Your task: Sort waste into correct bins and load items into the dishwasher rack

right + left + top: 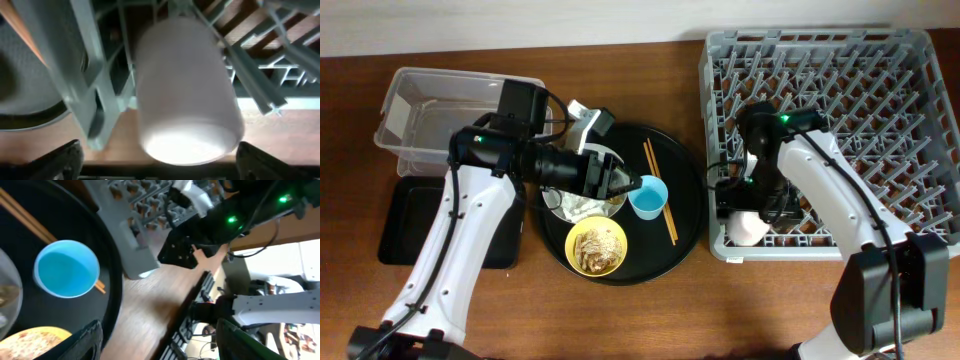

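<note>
My left gripper (630, 187) is open and empty, just left of the light blue cup (647, 197), which stands upright on the round black tray. In the left wrist view the cup (66, 269) lies up and left of the open fingers (160, 342). The chopsticks (658, 190) lie beside the cup. The yellow bowl (597, 246) holds noodle scraps. The grey plate (582, 203) holds white tissue and is partly hidden by my arm. My right gripper (748, 212) is open around the pink cup (185, 100), which lies in the front-left corner of the dishwasher rack (830, 60).
The clear tub (440, 110) stands at the back left, with the shallow black rectangular tray (405, 225) in front of it. The round black tray (685, 235) lies between them and the rack. The rack's wall and pegs (100, 100) are close to my right fingers.
</note>
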Controlling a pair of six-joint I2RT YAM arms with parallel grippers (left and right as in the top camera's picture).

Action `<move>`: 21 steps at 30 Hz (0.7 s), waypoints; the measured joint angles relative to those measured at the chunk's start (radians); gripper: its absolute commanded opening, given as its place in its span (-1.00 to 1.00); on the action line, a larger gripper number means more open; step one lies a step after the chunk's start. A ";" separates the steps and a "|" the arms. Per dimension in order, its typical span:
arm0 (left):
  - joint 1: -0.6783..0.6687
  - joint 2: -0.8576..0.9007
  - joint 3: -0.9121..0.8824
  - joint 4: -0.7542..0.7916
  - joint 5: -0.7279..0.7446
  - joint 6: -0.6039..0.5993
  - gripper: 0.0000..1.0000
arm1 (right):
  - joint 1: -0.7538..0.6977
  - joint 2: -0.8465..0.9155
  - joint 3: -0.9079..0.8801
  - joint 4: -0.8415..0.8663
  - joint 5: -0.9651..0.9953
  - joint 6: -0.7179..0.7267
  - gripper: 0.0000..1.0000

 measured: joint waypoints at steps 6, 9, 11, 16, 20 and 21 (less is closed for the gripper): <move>-0.238 0.034 0.000 0.089 -0.627 -0.061 0.35 | -0.002 -0.272 0.073 0.118 0.013 0.037 0.93; -0.283 0.230 0.004 0.158 -0.771 -0.153 -0.37 | -0.002 -0.478 0.080 0.133 0.019 0.037 0.75; -0.282 0.311 0.004 0.201 -0.795 -0.170 -0.99 | -0.002 -0.488 0.080 0.131 0.020 0.041 0.69; -0.277 0.370 0.044 0.090 -0.776 -0.194 -0.99 | -0.002 -0.489 0.080 0.122 0.008 0.006 0.69; -0.060 0.264 0.245 -0.102 -0.171 0.006 -1.00 | -0.004 -0.489 0.080 0.170 -0.263 -0.202 0.96; 0.010 0.230 0.258 -0.161 0.064 0.076 -0.99 | -0.004 -0.489 0.080 0.211 -0.397 -0.285 0.98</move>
